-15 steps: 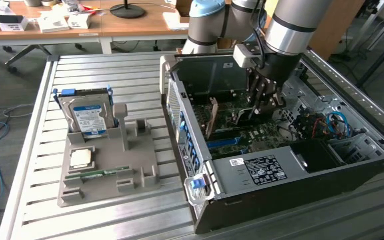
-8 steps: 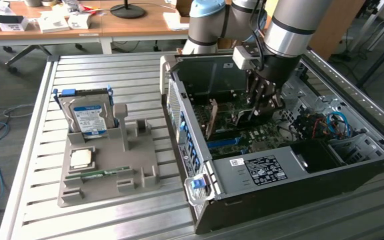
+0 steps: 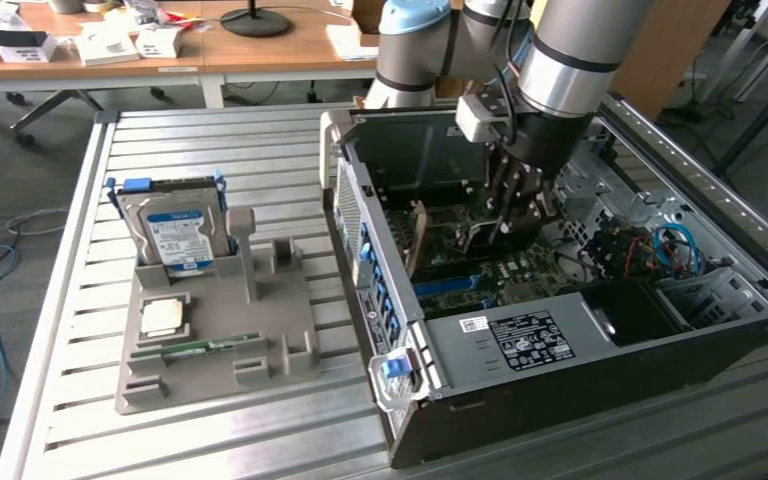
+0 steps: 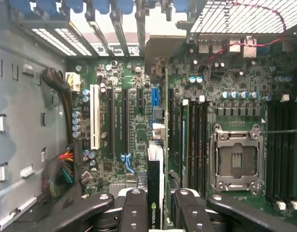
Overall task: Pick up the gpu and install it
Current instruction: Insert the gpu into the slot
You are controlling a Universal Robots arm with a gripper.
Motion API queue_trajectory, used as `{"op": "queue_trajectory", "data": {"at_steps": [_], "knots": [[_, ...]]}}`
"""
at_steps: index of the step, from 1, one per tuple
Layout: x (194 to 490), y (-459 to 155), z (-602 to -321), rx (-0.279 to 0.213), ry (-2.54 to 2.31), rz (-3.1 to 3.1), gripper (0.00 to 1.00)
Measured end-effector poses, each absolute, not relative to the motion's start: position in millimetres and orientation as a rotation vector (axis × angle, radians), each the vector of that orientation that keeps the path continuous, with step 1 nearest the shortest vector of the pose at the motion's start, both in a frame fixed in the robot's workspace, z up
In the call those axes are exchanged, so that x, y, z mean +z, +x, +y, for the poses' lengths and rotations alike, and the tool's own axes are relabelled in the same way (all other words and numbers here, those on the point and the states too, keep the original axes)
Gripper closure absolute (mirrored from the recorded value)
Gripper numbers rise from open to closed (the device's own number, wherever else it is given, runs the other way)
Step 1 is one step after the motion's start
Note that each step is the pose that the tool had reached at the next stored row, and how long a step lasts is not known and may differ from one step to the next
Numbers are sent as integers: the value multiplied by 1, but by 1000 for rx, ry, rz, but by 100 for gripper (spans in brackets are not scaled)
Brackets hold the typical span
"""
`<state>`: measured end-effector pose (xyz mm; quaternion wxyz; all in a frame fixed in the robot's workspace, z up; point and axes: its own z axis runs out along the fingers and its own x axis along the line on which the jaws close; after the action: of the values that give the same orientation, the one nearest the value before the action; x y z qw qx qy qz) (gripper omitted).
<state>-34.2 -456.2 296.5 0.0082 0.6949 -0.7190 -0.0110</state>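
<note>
Nearest me is a slatted table (image 3: 224,440) carrying two things: one grey tray (image 3: 277,300) and one open case (image 3: 491,410).

The tray holds three parts. One memory stick (image 3: 197,347) lies flat at the near side, and one CPU (image 3: 164,317) lies flat behind it. One hard drive (image 3: 177,235) stands upright at the back, its blue-and-white label too small to read.

The case's near wall bears one black-and-white label (image 3: 524,340), also unreadable.

Inside the case lies the motherboard (image 4: 134,145), with one white slot (image 4: 94,116) and one empty CPU socket (image 4: 236,159).

The single arm reaches down into the case, and its gripper (image 3: 515,222) is clenched on the gpu (image 4: 156,166), one finger on each face. The card stands on edge over the board, between the black slots and the memory slots, with its far end toward the case's rear openings. A green Nvidia mark shows on its edge. I cannot tell whether it touches a slot.

Farthest back is one desk (image 3: 264,50) with several small boxes and one round black base (image 3: 255,20).
</note>
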Motion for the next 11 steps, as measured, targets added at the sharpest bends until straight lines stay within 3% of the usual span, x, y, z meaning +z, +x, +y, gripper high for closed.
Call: {"op": "queue_trajectory", "data": {"at_steps": [11], "knots": [[284,-36,-456,-34,2171,-2247,74]]}}
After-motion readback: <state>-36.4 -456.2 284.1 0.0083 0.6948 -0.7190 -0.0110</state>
